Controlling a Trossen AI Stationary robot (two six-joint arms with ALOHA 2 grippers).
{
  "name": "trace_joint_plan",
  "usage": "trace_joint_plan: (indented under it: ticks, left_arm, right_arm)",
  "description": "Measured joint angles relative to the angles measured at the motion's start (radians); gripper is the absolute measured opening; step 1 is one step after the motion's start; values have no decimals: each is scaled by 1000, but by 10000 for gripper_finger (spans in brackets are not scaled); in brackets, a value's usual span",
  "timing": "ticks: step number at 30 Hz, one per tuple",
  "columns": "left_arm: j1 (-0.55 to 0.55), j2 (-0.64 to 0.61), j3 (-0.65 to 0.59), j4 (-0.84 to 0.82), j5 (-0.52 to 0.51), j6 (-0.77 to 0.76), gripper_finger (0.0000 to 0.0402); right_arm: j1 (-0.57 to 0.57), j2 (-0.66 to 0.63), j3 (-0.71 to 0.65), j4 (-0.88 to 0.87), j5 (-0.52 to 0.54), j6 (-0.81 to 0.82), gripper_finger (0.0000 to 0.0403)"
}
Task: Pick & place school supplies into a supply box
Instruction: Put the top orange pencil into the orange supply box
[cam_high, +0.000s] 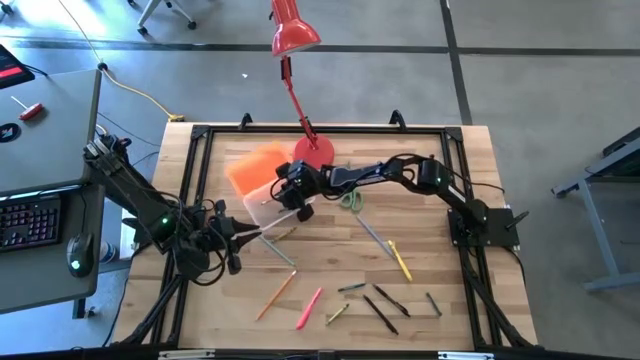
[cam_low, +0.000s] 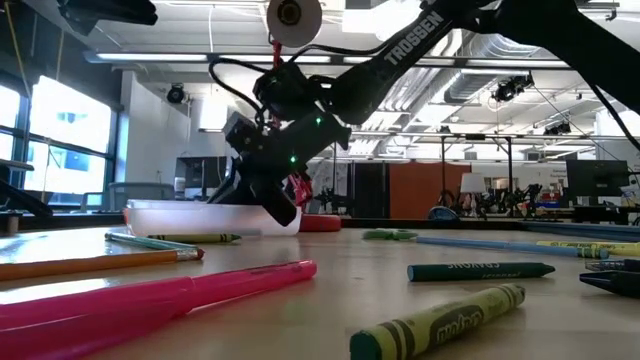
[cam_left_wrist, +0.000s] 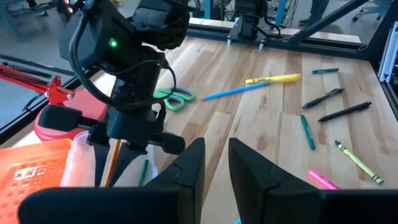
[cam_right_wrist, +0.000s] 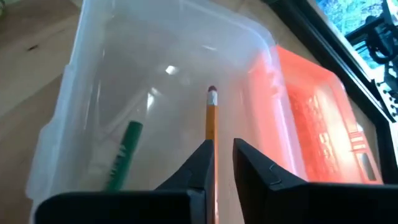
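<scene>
Crayons, a pink marker (cam_high: 308, 308), an orange pencil (cam_high: 276, 294) and black pens (cam_high: 380, 313) lie scattered along the near edge of the counter (cam_high: 440, 215), not yet collected. Farther in, a yellow marker (cam_high: 400, 261) and a blue pencil (cam_high: 372, 232) rest right of centre.

At near left, the left gripper (cam_high: 243, 236) waits high over the counter beside the supply box (cam_high: 262, 200), its jaws narrowly parted and empty.

Beyond it, the right gripper (cam_right_wrist: 222, 155) hangs over the open clear supply box, whose orange lid (cam_high: 252, 165) lies just past it. A yellow pencil (cam_right_wrist: 211, 124) stands between the right jaws, eraser end down in the box beside a green marker (cam_right_wrist: 124, 152); the jaws appear slightly parted, so whether they grip it cannot be told.

The step in hand is judged to be the release. The next move calls for opening fully, lifting clear, then reaching for the green-handled scissors (cam_high: 350, 201) or another item. The red lamp (cam_high: 296, 38) stands at the far edge.
</scene>
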Motion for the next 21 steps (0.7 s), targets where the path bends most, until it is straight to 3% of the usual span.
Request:
trace_joint_plan:
  ticks: [7,13,15,21]
  left_arm:
    - [0,0,0,-1,8,0,101]
    - [0,0,0,-1,17,0,101]
    - [0,0,0,-1,26,0,101]
    - [0,1,0,-5,53,0,101]
  right_arm:
    - [17,0,0,4,28,-4,71]
    - [60,-25,0,-10,308,-95,80]
    - [72,-52,0,-69,355,-94,78]
    - [75,-131,0,-303,290,7,74]
